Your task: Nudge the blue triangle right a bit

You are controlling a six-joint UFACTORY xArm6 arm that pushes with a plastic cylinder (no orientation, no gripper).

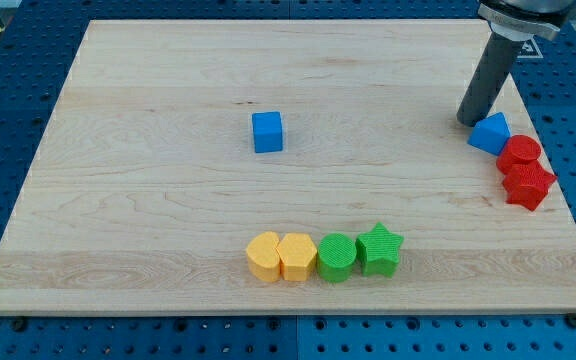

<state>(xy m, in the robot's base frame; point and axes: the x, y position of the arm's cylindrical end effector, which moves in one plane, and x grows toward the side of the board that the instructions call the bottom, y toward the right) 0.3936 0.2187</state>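
The blue triangle sits far over on the right side of the desk, close to its right edge. It looks like a small, hard plastic block, light and stiff, so it should slide easily on the smooth wood and may spin if pushed off its middle. The arm has no fingers to open or close, only a dark rod, so nothing can be held; the block can only be pushed. The rod's tip stands just to the left of the blue triangle, touching it or very nearly. That is likely the good side to push from, against the middle of the left face. Two red blocks stand in the way: a red round block touches the triangle's lower right corner, and a red star-like block sits just below that one. A push right could shove them too. A blue cube is well apart, near the middle. At the near edge lie a yellow hexagon block, a yellow heart, a green round block and a green star in a row.
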